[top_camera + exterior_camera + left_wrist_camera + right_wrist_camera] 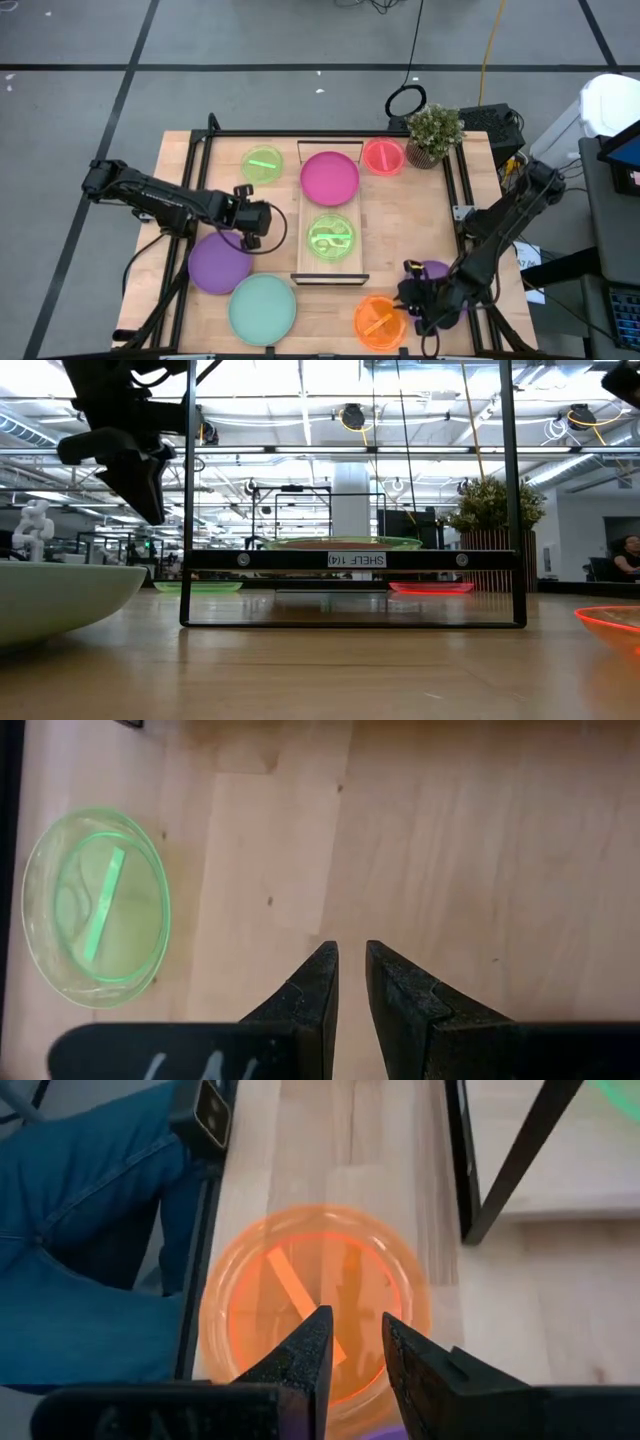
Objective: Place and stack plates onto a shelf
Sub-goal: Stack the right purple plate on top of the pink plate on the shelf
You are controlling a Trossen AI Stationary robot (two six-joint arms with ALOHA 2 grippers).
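Mint-green round plastic plate (262, 308) sits closest at the front edge of the wooden counter (180, 160), with the opaque purple round plate (218, 265) just behind it, probably parked on the left so that arm can grab them next. Left gripper (252, 240) hovers above the counter beside the purple plate, fingers nearly together with only a thin slit and nothing between them. Farther back is a small translucent lime-green plate (262, 164).

In the middle, the long light-wood shelf with black metal end frames (306, 225) already carries a magenta round plate (329, 177) at its far end and another translucent lime-green plate (330, 238) nearer the front, side by side, not stacked.

Right side: a small translucent red-pink plate (383, 156) by a potted plant (433, 131), then the translucent orange plate (315, 1305) at the front edge. Right gripper (350, 1345) hangs over it, fingers slightly parted, holding nothing, though I'd guess its pick is the purple plate beside it.
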